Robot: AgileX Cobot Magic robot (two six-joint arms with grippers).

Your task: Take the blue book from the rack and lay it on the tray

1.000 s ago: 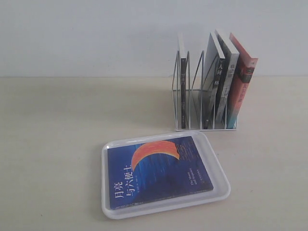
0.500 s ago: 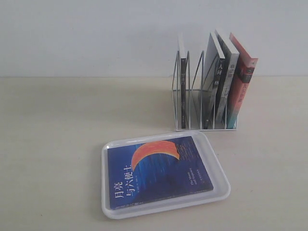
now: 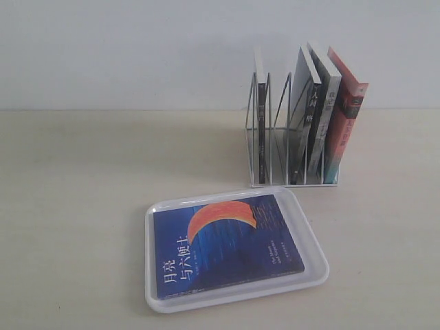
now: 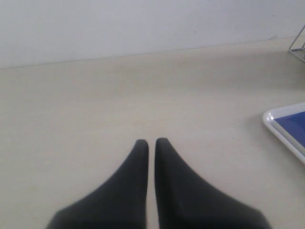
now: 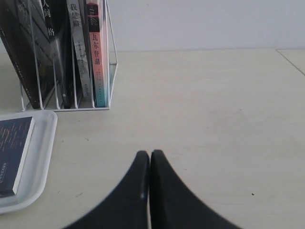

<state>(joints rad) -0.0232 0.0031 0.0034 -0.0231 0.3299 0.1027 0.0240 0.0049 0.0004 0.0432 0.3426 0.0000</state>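
Note:
The blue book (image 3: 227, 244) lies flat, cover up, inside the white tray (image 3: 313, 240) at the front of the table. Behind it stands the white wire rack (image 3: 275, 148), holding several upright books. Neither arm shows in the exterior view. In the left wrist view my left gripper (image 4: 151, 141) is shut over bare table, with a corner of the tray (image 4: 281, 131) and the blue book (image 4: 294, 123) off to one side. My right gripper (image 5: 149, 153) is shut with nothing in it, away from the rack (image 5: 71, 102) and the tray (image 5: 40, 157).
The rack holds a red-and-teal-spined book (image 3: 344, 130), a grey-spined book (image 3: 322, 120), a dark-spined one (image 3: 304, 117) and a thin black-spined book (image 3: 260, 117). A pale wall backs the beige table (image 3: 82, 192).

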